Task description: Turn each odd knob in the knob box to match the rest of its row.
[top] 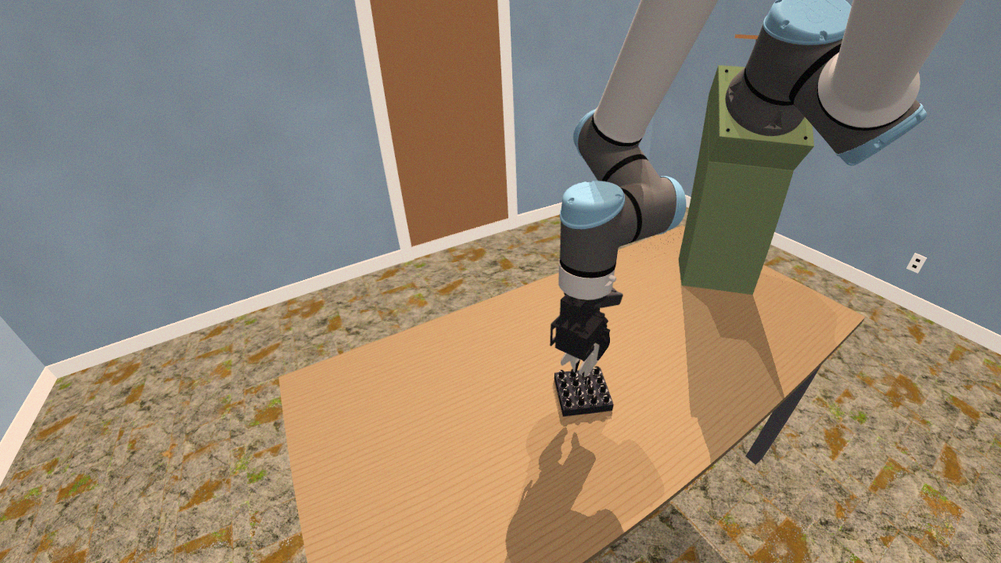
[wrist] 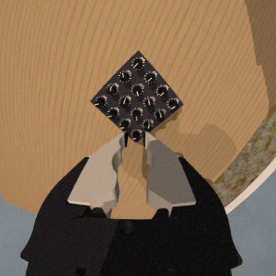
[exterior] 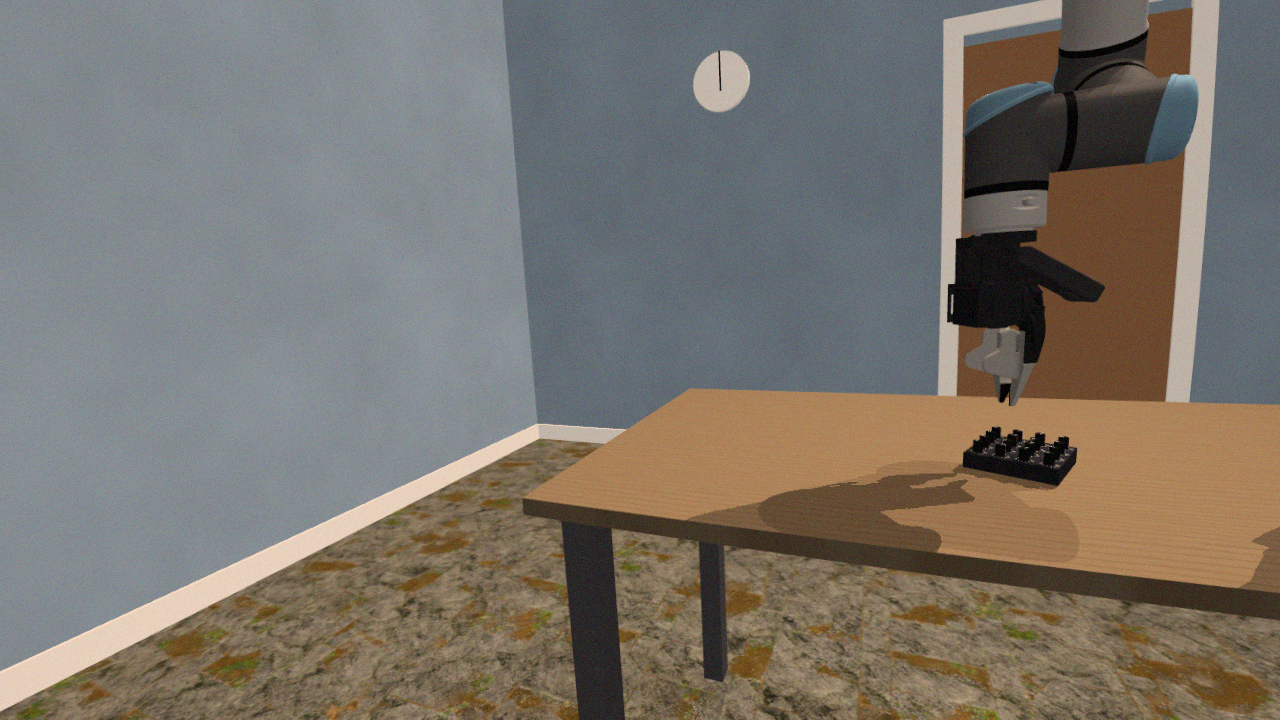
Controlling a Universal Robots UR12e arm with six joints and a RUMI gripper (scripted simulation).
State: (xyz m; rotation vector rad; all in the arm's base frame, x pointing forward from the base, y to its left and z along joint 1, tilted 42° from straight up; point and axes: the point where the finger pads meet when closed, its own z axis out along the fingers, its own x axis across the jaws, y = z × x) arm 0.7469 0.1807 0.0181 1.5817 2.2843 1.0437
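A black knob box (top: 583,392) sits mid-table, toward the right edge. The gripper (exterior: 1008,394) hovers above it, nearly closed and empty. The knobs look small, rigid, best pinched by their sides.

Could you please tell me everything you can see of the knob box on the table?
The knob box is a flat, square black block lying on the wooden table. It carries sixteen small round dark knobs in a four-by-four grid, each with a white pointer line. In the wrist view it sits cornerwise. The hand hangs above its near corner, touching nothing.
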